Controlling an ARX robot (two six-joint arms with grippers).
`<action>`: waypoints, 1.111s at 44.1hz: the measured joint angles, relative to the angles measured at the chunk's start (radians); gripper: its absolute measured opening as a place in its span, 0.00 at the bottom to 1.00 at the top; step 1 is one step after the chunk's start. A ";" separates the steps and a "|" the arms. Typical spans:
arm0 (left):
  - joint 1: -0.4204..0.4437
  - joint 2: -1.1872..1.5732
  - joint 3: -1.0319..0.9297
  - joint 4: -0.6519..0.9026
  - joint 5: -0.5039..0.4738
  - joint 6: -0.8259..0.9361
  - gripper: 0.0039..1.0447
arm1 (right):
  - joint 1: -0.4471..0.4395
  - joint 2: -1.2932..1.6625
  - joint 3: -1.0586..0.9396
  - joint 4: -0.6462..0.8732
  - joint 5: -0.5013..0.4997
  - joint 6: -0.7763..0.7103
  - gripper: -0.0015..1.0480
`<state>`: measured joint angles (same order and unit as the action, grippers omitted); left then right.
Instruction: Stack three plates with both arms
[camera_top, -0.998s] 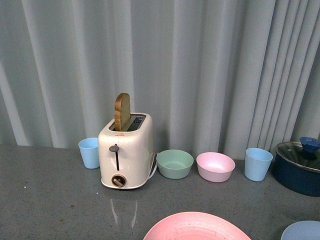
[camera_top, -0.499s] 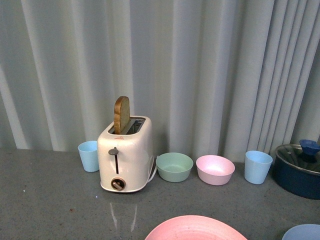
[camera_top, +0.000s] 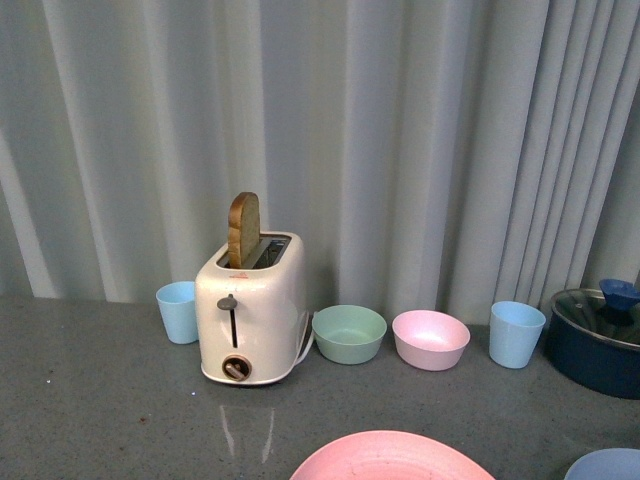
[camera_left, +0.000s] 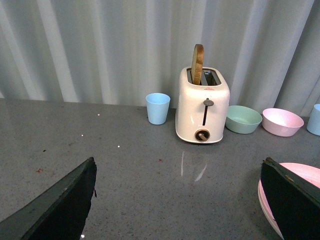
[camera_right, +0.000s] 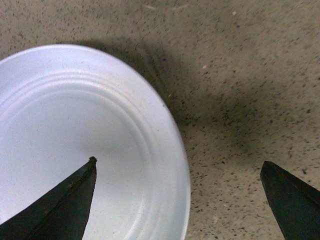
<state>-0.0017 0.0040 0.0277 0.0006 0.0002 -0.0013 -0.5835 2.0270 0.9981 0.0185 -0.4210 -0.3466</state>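
We find nothing stacked — round matte pink plastic plate and round light-blue plastic plate lie apart, third unseen — left gripper and right gripper spread, empty.

Left tool: two black, wedge-shaped fingers are being shown, tapering to points.
Right tool: matching dark tapered fingers are being shown.
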 joint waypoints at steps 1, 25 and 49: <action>0.000 0.000 0.000 0.000 0.000 0.000 0.94 | 0.002 0.006 -0.001 0.000 -0.001 -0.001 0.93; 0.000 0.000 0.000 0.000 0.000 0.000 0.94 | -0.006 0.111 -0.038 0.027 0.038 -0.033 0.93; 0.000 0.000 0.000 0.000 0.000 0.000 0.94 | -0.047 0.121 -0.038 0.039 0.049 -0.050 0.40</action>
<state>-0.0017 0.0040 0.0277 0.0006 0.0002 -0.0013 -0.6304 2.1475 0.9600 0.0570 -0.3717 -0.3969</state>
